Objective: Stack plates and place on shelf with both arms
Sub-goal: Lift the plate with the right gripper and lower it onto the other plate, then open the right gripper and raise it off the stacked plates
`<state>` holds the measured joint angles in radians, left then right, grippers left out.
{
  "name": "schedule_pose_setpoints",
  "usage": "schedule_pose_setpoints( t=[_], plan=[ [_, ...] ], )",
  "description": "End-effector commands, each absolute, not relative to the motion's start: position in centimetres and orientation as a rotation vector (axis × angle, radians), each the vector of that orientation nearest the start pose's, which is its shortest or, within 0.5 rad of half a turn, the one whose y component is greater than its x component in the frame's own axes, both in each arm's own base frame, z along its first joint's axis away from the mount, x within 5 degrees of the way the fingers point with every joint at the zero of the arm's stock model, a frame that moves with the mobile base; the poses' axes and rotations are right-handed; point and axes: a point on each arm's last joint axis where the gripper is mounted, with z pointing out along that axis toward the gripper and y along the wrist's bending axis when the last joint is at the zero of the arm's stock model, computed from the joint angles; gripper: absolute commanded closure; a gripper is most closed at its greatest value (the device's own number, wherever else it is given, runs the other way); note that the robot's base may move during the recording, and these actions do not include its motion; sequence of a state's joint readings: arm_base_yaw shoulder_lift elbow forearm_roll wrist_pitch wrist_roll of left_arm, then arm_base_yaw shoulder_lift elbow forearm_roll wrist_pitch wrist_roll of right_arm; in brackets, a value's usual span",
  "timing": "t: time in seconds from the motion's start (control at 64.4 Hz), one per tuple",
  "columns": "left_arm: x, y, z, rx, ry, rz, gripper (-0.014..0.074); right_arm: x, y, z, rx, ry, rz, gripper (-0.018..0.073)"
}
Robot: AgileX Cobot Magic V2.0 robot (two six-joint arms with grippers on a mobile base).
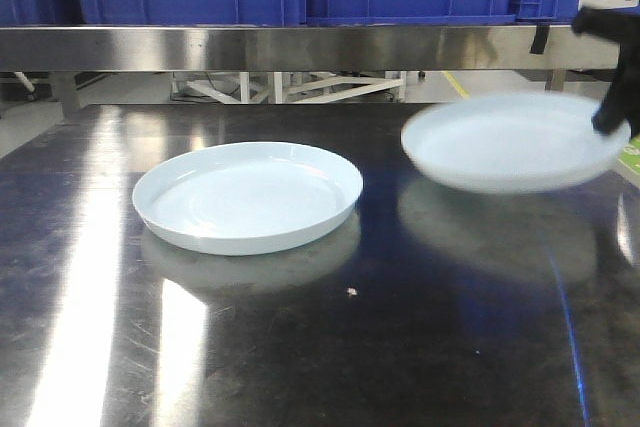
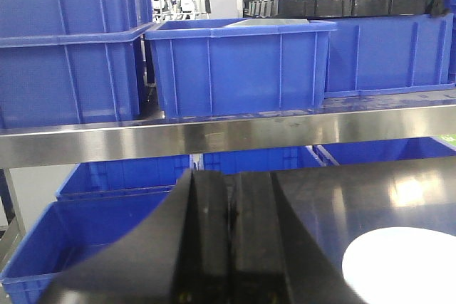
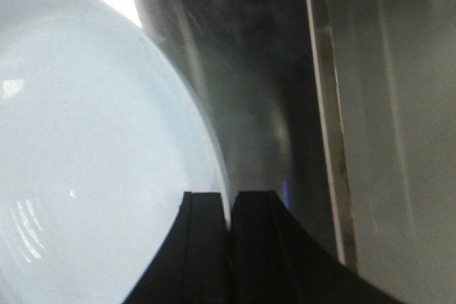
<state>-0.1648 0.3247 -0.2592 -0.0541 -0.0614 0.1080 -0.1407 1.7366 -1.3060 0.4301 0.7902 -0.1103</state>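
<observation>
The jaws of the right gripper (image 3: 229, 204) are closed down on the rim of the right plate (image 3: 92, 161), with only the rim's thickness between them. In the front view this plate is held clear of the surface (image 1: 320, 347), roughly level and smeared by blur. The gripper is partly cut off there by the right edge.

The jaws of the left gripper (image 2: 229, 186) are pressed together. Nothing is held between them and nothing is touched.

The left plate (image 1: 248, 197) is laid flat on the surface, beside the lifted one and apart from it. In the left wrist view a white rounded patch is cut off by the lower right corner; it is probably this same plate.

The shelf (image 1: 300, 47) is seen as a steel rail running behind the surface, and neither plate is on it. Blue crates (image 2: 235, 69) are stood on the shelf, and more are seen beneath it. Their contents cannot be made out, since their insides are mostly hidden by the walls. A black strip (image 2: 342, 6) is laid along the top of the right-hand crate.
</observation>
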Motion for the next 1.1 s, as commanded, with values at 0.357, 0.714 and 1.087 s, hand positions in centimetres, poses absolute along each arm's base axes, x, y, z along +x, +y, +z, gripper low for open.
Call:
schedule_pose_setpoints(
  t=[0.357,0.714,1.087],
  plan=[
    [8.4,-1.3,30.4,0.136,1.368,-0.093,0.0513,35.9,8.7,30.4,0.146,2.445,0.759,0.0529],
    [8.4,-1.3,30.4,0.136,1.368,-0.093,0.0513,36.7,15.0,26.4,0.097,2.51,0.862,0.0529],
    [8.4,-1.3,30.4,0.136,1.368,-0.093,0.0513,37.0,16.1,24.8,0.085,2.535,0.85,0.0525]
  ],
)
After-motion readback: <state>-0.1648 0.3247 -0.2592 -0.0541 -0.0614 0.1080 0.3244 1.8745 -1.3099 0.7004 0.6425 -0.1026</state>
